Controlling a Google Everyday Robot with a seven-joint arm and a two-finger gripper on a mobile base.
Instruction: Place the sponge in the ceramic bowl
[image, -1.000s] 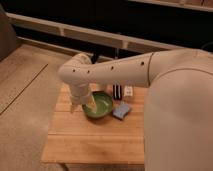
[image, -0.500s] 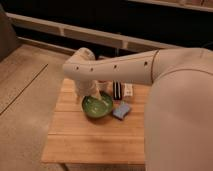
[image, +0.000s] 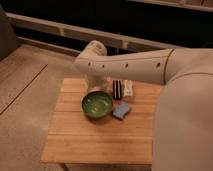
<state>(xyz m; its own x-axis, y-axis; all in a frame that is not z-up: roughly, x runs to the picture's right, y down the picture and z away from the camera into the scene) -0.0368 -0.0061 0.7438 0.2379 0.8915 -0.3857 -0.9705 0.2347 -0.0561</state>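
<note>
Sponge (image: 121, 110) is lying flat on the worktop (image: 80, 140), just beside the right rim of the ceramic bowl (image: 97, 105), maybe touching it. It's not in the bowl, and the bowl is looking empty from here. Gripper (image: 98, 84) is hanging at the bowl's far rim, to the left of the sponge. Can't tell whether it's clenched or released, since the wrist is hiding that end.

Risks I'm seeing:
- Sponge is sitting tight against the bowl, so a descent on it is probably going to clip the rim. The bowl is glossy on smooth wood, so it's likely sliding or tipping rather than resisting.
- The pad is thin and flat, so a grasp coming in too high is closing on air. One coming in too low is scraping the worktop and pushing the sponge away.
- The dark-and-white upright object (image: 122, 89) is standing right behind the sponge, and a sideways move from the gripper's current spot risks knocking it over.
- The arm (image: 135, 67) is cutting across the view and may be covering the pick area on approach.
- The bowl is shallow, so an off-centre drop is leaving the light pad hanging on the rim.
</note>
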